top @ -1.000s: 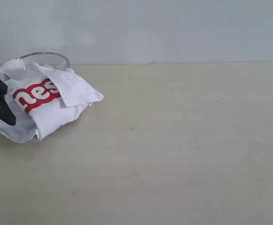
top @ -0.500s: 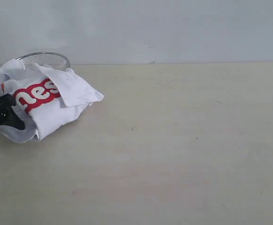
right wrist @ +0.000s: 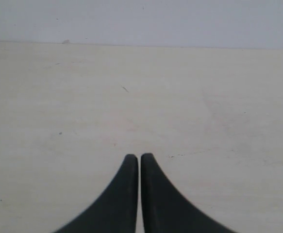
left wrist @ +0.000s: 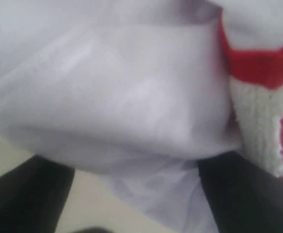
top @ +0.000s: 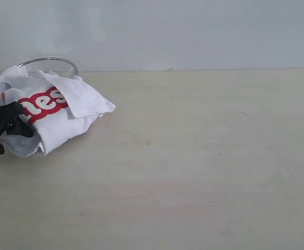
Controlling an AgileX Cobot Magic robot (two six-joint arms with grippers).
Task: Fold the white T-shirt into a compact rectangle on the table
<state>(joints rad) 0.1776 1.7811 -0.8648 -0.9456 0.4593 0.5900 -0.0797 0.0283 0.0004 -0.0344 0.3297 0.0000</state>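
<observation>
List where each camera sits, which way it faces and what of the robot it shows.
Exterior view: off the arms, low, looking across the table to the pale wall; the white T-shirt and a mesh basket lie left; only the left claw shows.
Left wrist view: on the left arm, close against the shirt, cloth between the open claw's dark fingers.
Right wrist view: on the right arm, facing table and wall; the shut right claw shows.
Shared: exterior and left wrist views both show the shirt's red lettering.
</observation>
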